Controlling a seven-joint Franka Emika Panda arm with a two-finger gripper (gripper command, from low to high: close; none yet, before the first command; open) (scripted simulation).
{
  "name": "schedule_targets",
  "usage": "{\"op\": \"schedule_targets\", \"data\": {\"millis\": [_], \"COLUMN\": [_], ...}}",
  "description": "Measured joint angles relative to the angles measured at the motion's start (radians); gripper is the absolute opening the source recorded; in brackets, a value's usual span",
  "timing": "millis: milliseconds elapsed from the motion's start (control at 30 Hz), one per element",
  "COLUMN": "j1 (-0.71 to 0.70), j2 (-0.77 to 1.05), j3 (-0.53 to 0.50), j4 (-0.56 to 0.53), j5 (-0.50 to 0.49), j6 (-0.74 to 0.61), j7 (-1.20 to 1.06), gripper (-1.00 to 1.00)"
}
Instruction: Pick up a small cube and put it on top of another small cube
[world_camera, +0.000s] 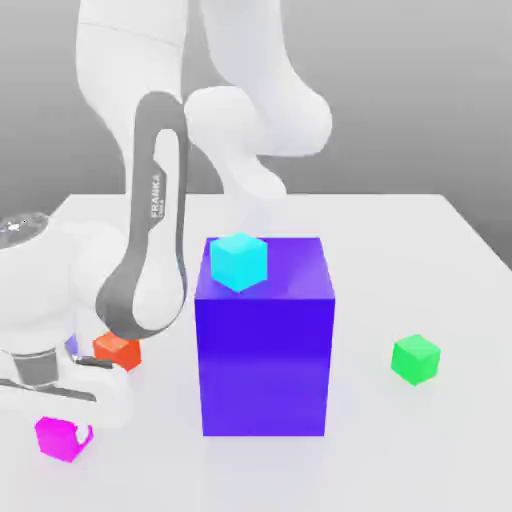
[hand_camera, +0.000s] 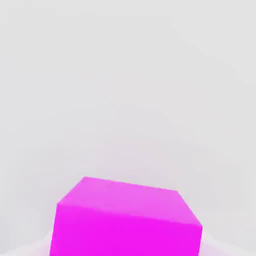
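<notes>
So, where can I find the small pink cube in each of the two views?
Exterior view: the pink cube sits on the white table near the bottom corner on the exterior view's left, just below the robot's hand.
Hand view: the same pink cube fills the lower middle of the picture.
Shared landmark: the white table under the cube.
</notes>
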Motion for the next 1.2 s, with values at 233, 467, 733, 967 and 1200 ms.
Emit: {"op": "schedule_targets", "data": {"millis": [233, 467, 733, 967, 1200], "j1": [0.130, 0.280, 0.565, 0.681, 0.640], "j2": [-0.192, -0.224, -0.396, -0.547, -0.369], "j3": [0.126, 0.330, 0.476, 0.631, 0.660], "j4": [-0.100, -0.082, -0.235, -0.394, -0.401], "j5": [0.025, 0.048, 0.029, -0.088, -0.284], "j6": [-0.105, -0.136, -0.139, -0.123, 0.059], "j7": [-0.027, -0.232, -0.236, -0.143, -0.011], "gripper": [-1.00, -1.00, -1.00, -1.00, -1.00]}}
